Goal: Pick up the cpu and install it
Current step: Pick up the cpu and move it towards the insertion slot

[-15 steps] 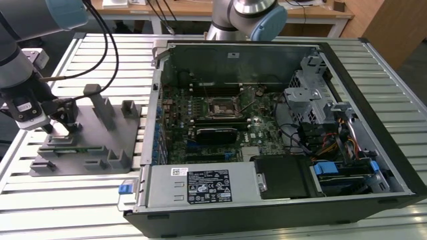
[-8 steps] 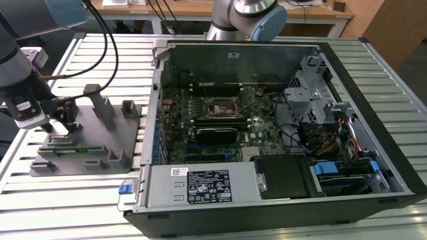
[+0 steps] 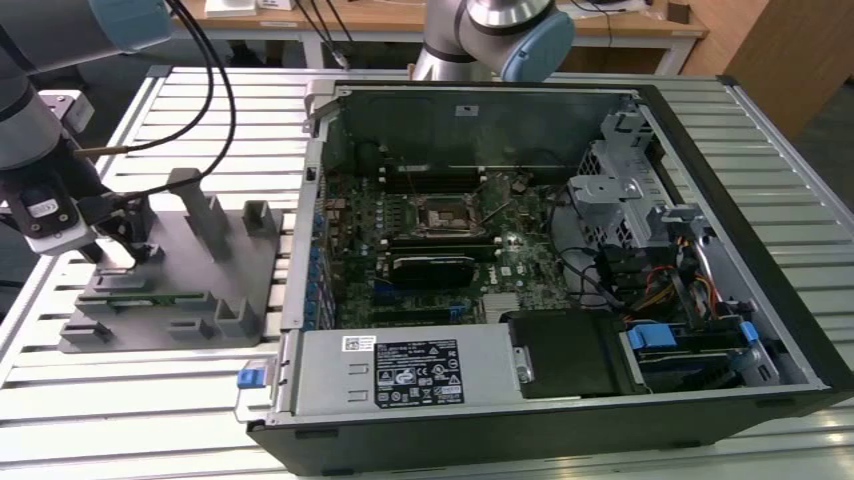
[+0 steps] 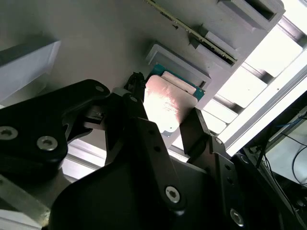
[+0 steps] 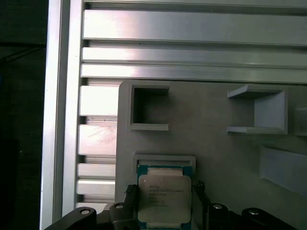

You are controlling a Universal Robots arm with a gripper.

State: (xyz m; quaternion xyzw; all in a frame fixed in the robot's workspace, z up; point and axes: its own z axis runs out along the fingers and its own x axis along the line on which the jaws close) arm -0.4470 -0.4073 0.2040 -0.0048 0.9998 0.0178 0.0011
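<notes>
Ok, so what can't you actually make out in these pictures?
cpu: in the second wrist view the gripper covers part of its rim.
Socket, exterior view: too small to tell whether it is open.
Gray fixture, exterior view: the arm hides the corner under the gripper.

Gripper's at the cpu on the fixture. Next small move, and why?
Likely a short straight lift. The gripper straddles the cpu, its fingers seemingly pressed against opposite edges, while the chip lies in the gray holder's recess. Rising vertically should clear the recess walls without tilting it.
</notes>
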